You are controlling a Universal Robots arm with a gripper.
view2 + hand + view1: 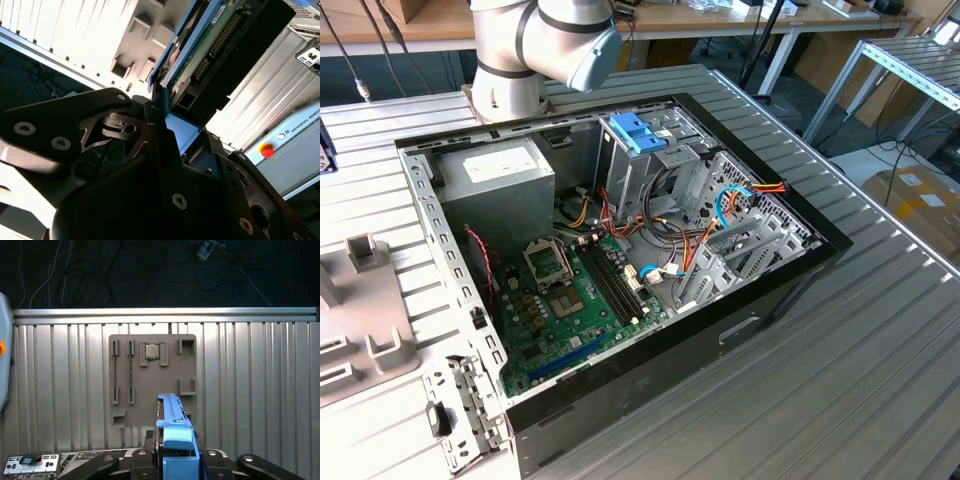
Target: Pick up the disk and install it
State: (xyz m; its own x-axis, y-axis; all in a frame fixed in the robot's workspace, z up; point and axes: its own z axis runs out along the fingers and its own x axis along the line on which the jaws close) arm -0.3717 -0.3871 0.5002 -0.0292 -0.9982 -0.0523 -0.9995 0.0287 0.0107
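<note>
In the first wrist view the disk appears edge-on, its blue plastic rail toward the camera, held between the black fingers of my gripper. It hangs above a grey holder plate on the ribbed metal table. The second wrist view shows the disk from its underside, with a green circuit board, a black connector strip and a blue rail. My gripper is shut on the disk's near end. In the exterior view the arm stands behind the open computer case.
Inside the case are a grey power supply, a green mainboard, a metal cage with a light-blue top and loose coloured cables. A grey fixture lies at the exterior view's left.
</note>
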